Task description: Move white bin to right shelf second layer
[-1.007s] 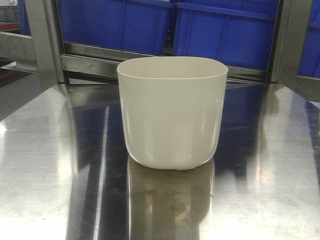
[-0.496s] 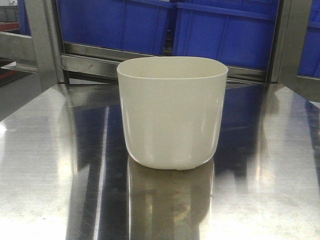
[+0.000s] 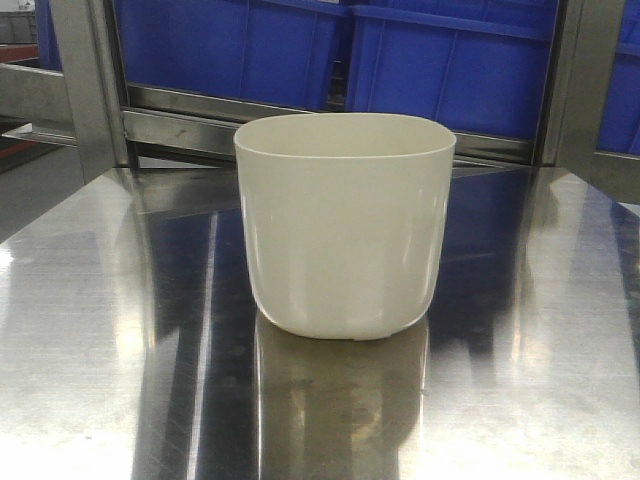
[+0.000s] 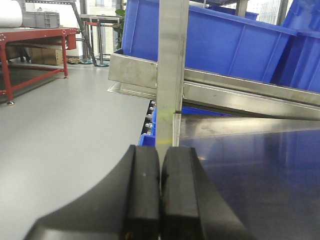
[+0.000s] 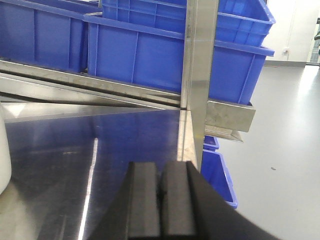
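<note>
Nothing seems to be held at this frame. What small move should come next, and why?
Probably open both end effectors and swing them inward toward the white bin. The left end effector and right end effector are shut on nothing at the steel top's edges, and the bin stands upright, untouched.

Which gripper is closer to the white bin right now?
Right, probably. The right gripper, shut, has the white bin at its view's left edge; the left gripper, shut, shows no bin in its view.
</note>
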Robot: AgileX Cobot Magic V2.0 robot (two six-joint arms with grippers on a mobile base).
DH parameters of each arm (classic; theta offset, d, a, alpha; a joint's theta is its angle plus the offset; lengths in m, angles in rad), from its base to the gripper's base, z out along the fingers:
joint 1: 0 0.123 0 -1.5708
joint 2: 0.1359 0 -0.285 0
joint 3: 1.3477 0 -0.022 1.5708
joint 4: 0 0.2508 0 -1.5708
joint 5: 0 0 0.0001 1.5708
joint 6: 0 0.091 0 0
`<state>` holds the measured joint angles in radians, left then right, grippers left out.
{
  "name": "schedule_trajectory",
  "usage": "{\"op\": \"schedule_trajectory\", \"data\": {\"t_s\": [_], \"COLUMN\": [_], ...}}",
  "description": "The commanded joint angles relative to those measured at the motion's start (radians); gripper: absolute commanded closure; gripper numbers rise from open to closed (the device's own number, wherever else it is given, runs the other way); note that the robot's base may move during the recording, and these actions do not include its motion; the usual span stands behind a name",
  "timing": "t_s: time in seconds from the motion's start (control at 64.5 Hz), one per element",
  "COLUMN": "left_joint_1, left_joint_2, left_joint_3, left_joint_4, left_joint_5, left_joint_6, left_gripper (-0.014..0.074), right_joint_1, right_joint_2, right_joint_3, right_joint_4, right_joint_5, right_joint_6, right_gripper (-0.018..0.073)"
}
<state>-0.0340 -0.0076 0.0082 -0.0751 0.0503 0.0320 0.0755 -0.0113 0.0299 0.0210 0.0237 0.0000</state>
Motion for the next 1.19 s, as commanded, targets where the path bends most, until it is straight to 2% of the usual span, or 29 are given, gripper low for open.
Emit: {"op": "schedule_trajectory", "data": {"t_s": [0.0, 0.31, 0.403, 0.682, 0.744, 0.821, 0.976, 1.085, 1.178], "left_joint_1": [-0.001, -0.001, -0.001, -0.001, -0.001, -0.001, -0.001, -0.001, -0.001], "left_joint_2": [-0.020, -0.020, -0.020, -0.020, -0.020, -0.020, -0.020, -0.020, -0.020], "left_joint_3": [0.027, 0.027, 0.027, 0.027, 0.027, 0.027, 0.027, 0.027, 0.027], "left_joint_4": [-0.010, -0.010, -0.010, -0.010, -0.010, -0.010, -0.010, -0.010, -0.010], "left_joint_5": [-0.081, -0.081, -0.081, -0.081, -0.081, -0.081, -0.081, -0.081, -0.081], "left_joint_6": [0.002, 0.002, 0.002, 0.002, 0.002, 0.002, 0.002, 0.002, 0.002], "left_gripper": [0.0512, 0.0512, 0.0512, 0.0512, 0.0512, 0.0512, 0.0512, 0.0512, 0.0512], "right_joint_1": [0.000, 0.000, 0.000, 0.001, 0.011, 0.038, 0.157, 0.272, 0.348], "right_joint_2": [-0.009, 0.034, 0.109, 0.459, 0.546, 0.667, 0.882, 1.027, 1.137], "right_joint_3": [0.000, -0.149, -0.244, -0.504, -0.545, -0.598, -0.706, -0.794, -0.874], "right_joint_4": [-0.007, -0.009, -0.009, -0.010, -0.021, -0.074, -0.226, -0.302, -0.318], "right_joint_5": [-0.088, 0.102, 0.171, 0.241, 0.279, 0.342, 0.519, 0.625, 0.688], "right_joint_6": [-0.007, -0.007, -0.007, 0.022, 0.068, 0.174, 0.415, 0.549, 0.589], "right_gripper": [0.0510, 0.0510, 0.0510, 0.0510, 0.0510, 0.0510, 0.0496, 0.0396, 0.0286]}}
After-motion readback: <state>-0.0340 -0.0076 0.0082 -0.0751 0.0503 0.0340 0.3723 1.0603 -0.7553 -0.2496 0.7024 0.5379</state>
